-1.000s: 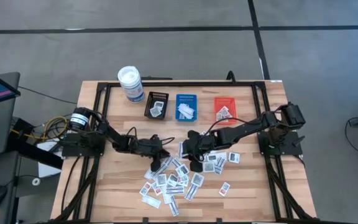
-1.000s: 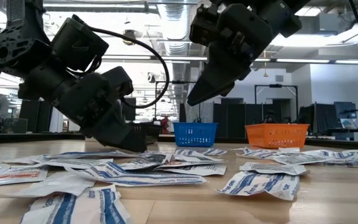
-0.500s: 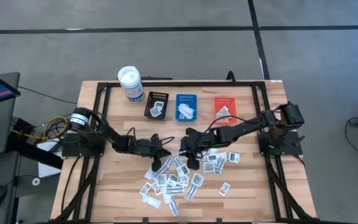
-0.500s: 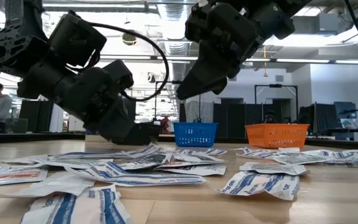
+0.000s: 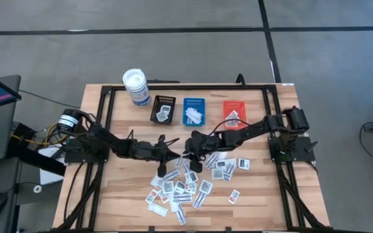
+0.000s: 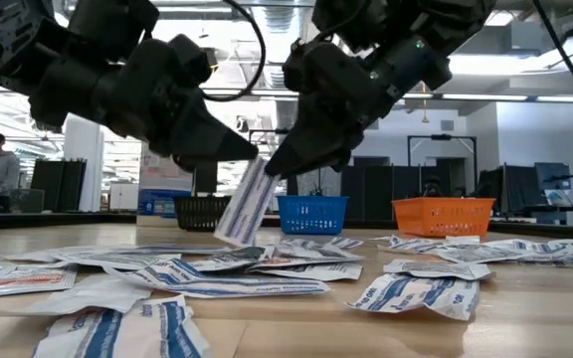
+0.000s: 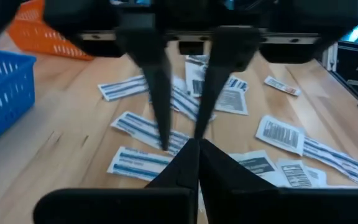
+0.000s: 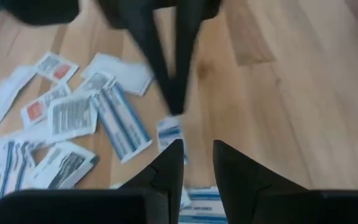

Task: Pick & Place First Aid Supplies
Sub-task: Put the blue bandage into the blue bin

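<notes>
The first aid supplies point(image 5: 185, 184) lie as a loose pile of small white packets at the table's middle front, also seen in the low view point(image 6: 217, 268). My left gripper point(image 6: 255, 157) point(image 7: 197, 146) is shut on one blue-striped packet point(image 6: 244, 206), which hangs just above the pile. The right wrist view also shows this packet point(image 8: 169, 132). My right gripper point(image 6: 279, 167) point(image 8: 197, 157) stands open right beside it, tip to tip with the left one, with nothing between its fingers. My left gripper pinches the packet's upper end point(image 6: 258, 171) between its two shut fingertips. The fingers come in nearly level, slanting from the table's left. The packet hangs slanted below the tips, and its lower end point(image 6: 229, 233) is lifted off the pile.
A black tray point(image 5: 164, 110), a blue tray point(image 5: 194, 110) and an orange tray point(image 5: 234, 114) stand in a row at the back, each with a few packets inside. A white canister point(image 5: 136, 87) stands at the back left. Bare wood lies at the front left and front right.
My left gripper has shut on a packet in the pile and risen, tipping toward level; the packet has come off the table and now hangs from its tips. My right gripper has moved toward the table's left, close to the left gripper, and sunk a little.
</notes>
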### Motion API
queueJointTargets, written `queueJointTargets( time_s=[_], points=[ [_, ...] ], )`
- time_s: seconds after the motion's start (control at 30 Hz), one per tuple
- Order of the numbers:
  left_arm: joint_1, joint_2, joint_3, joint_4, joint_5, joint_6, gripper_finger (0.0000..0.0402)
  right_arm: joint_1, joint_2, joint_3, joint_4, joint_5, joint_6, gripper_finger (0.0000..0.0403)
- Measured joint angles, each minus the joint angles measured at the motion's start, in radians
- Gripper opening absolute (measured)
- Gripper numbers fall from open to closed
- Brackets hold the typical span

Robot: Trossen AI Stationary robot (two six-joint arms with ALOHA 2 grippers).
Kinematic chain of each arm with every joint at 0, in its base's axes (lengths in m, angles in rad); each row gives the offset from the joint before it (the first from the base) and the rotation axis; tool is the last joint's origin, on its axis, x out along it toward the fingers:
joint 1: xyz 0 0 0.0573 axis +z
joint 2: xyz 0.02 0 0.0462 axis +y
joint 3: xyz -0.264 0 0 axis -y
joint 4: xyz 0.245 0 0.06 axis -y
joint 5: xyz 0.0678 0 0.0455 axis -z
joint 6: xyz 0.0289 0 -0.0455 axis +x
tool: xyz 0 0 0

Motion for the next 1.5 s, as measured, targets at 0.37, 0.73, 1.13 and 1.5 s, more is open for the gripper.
queueJointTargets(
  time_s=[0.37,0.73,1.13,1.5],
  points=[
    [-0.007,-0.003,0.000,-0.002,-0.046,0.006,0.0005,-0.006,-0.002,0.001,0.063,-0.109,-0.029,0.0081],
    [-0.007,-0.003,0.001,0.005,-0.053,0.006,0.0006,-0.007,-0.002,0.001,0.061,-0.106,-0.033,0.0006],
    [-0.007,-0.003,0.001,0.006,-0.053,0.002,0.0007,-0.040,-0.076,0.000,-0.033,-0.027,-0.036,0.0002],
    [-0.007,-0.003,0.002,0.006,-0.053,0.002,0.0008,-0.260,-0.293,0.002,-0.210,0.189,-0.246,0.0003]
  ],
)
